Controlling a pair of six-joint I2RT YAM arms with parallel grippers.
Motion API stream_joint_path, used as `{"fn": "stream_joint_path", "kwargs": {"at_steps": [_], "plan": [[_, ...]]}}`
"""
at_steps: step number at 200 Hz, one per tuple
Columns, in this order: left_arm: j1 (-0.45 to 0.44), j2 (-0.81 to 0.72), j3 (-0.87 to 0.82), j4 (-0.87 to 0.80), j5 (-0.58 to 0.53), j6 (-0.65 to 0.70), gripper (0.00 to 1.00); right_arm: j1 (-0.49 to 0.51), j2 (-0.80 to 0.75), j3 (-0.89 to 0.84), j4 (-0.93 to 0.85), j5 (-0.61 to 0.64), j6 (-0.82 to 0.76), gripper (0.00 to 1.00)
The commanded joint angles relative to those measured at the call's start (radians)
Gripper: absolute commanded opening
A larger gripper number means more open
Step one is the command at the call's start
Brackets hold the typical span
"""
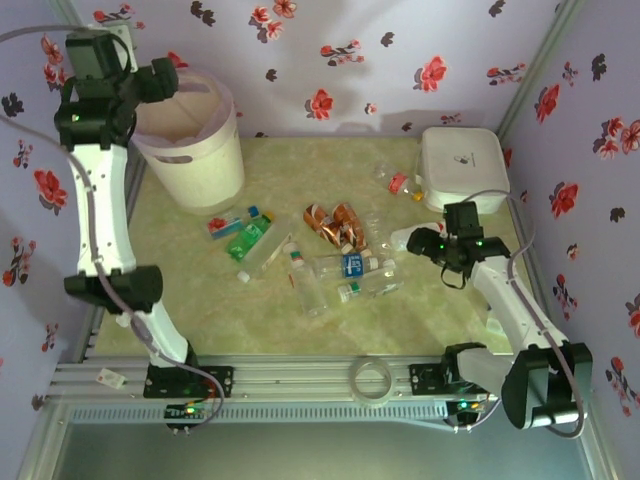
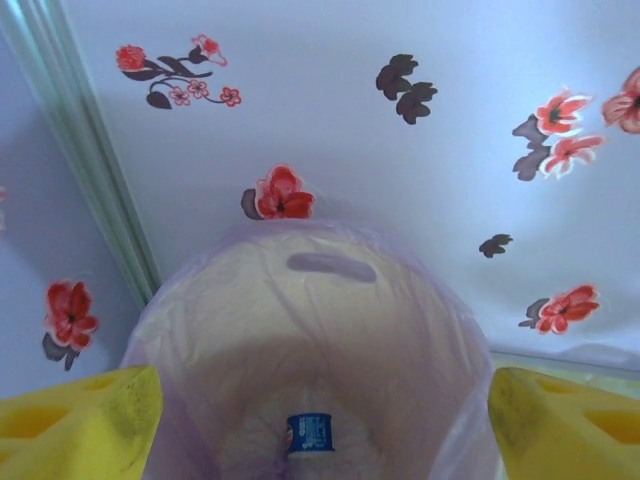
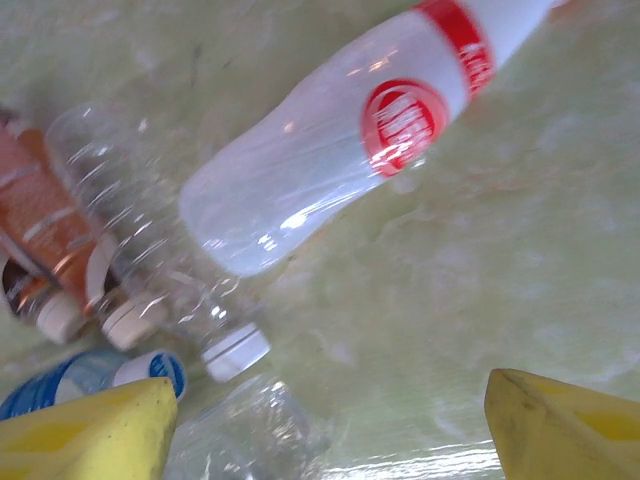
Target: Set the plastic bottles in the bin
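Plastic bottles on green tabletop, floral walls; left fingers, right fingers apart, empty.

The walls are pale purple with red flowers and dark leaves. The table is light green with cloudy swirls. The bin is cream-white. There is a green bottle, orange-brown bottles, and a clear bottle with a blue label. The milky bottle has a red label. The box is white. The fingers are yellow.
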Motion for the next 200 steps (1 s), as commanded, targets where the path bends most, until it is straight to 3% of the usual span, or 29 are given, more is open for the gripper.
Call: {"fn": "stream_joint_path", "kwargs": {"at_steps": [1, 26, 50, 67, 83, 95, 119, 155, 200], "plan": [[-0.061, -0.113, -0.18, 0.005, -0.019, -0.008, 0.83, 0.109, 0.036, 0.081, -0.07, 0.028, -0.094, 0.81], [-0.166, -0.249, -0.426, 0.04, -0.024, -0.043, 0.82, 0.249, 0.104, 0.173, -0.214, 0.11, -0.204, 0.81], [-0.273, -0.346, -0.615, 0.058, -0.028, -0.102, 0.82, 0.339, 0.11, 0.193, -0.198, 0.101, -0.342, 0.8], [-0.332, -0.406, -0.742, 0.098, -0.014, -0.167, 0.82, 0.375, 0.106, 0.182, -0.172, 0.016, -0.528, 0.81], [-0.357, -0.445, -0.862, 0.134, 0.055, -0.238, 0.82, 0.422, 0.1, 0.153, -0.176, 0.025, -0.732, 0.87], [-0.375, -0.461, -0.946, 0.163, 0.099, -0.284, 0.82, 0.436, 0.093, 0.139, -0.181, 0.029, -0.908, 0.97], [-0.398, -0.475, -1.091, 0.229, 0.209, -0.368, 0.82, 0.433, 0.085, 0.101, -0.134, 0.08, -1.111, 0.99], [-0.428, -0.532, -1.234, 0.317, 0.229, -0.451, 0.82, 0.404, 0.187, 0.132, -0.272, 0.115, -1.2, 0.99], [-0.427, -0.555, -1.302, 0.375, 0.232, -0.487, 0.82, 0.411, 0.293, 0.124, -0.208, 0.133, -1.23, 0.99]]}}
